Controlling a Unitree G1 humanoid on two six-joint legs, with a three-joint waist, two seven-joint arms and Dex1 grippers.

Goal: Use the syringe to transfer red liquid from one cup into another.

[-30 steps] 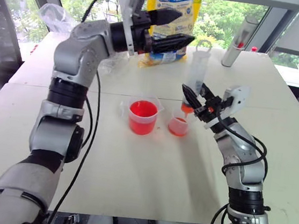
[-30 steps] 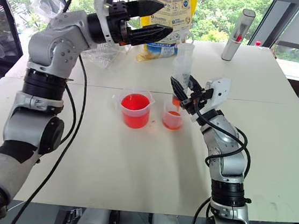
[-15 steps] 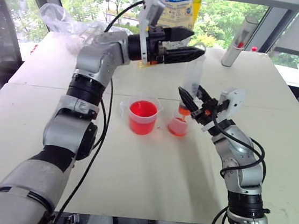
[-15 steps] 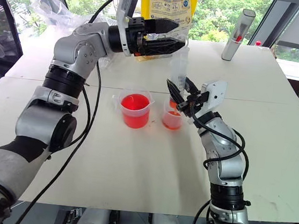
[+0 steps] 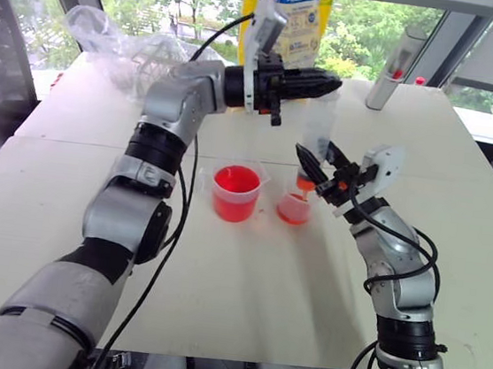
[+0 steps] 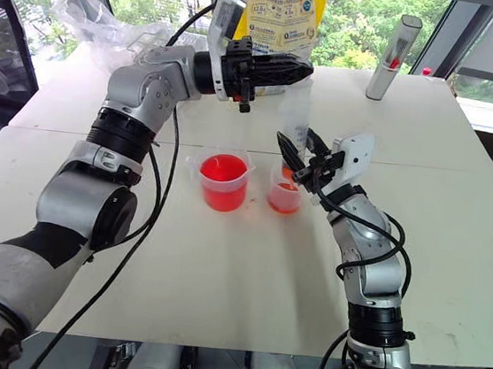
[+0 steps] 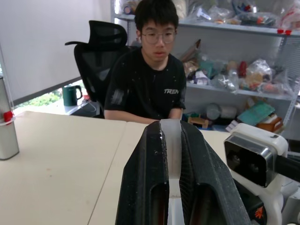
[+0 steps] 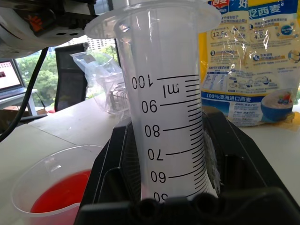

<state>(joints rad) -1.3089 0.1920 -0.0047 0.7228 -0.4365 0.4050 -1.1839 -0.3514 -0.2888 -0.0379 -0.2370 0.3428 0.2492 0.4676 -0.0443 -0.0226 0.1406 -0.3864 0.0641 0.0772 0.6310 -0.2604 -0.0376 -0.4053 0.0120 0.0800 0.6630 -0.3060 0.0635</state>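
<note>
The left gripper has just closed above the syringe, pinched upright by the right gripper, probably to press its plunger.

From head height we look forward and down through paired eyes sharing the white table, while our left wrist camera peers level along its fingers toward a seated person, and our right wrist camera presses close against the syringe.

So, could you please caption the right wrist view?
Right gripper clamps the syringe upright beside the larger cup.
</note>
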